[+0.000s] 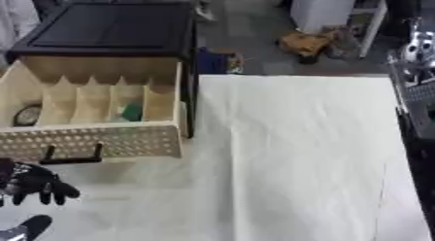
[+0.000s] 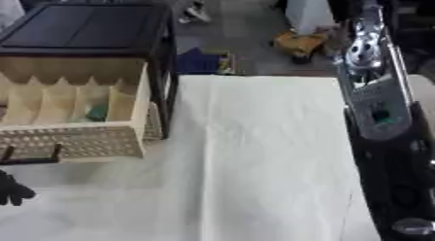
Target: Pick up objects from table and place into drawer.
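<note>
The wooden drawer (image 1: 93,143) stands pulled out of the black cabinet (image 1: 110,28) at the left, its perforated front carrying a black handle (image 1: 72,157). Dividers split it into several compartments. One holds a green thing (image 1: 132,111), and the far-left one a round dark thing (image 1: 28,115). My left hand (image 1: 34,182) hovers just below the handle at the lower left, fingers relaxed and apart from the thumb (image 1: 30,228), holding nothing. My right arm (image 2: 374,89) runs down the right edge; its hand is raised at the upper right.
A white cloth (image 1: 297,157) covers the table to the right of the drawer. Beyond the far edge, on the floor, are a blue thing (image 1: 212,62) and a brown object (image 1: 306,43).
</note>
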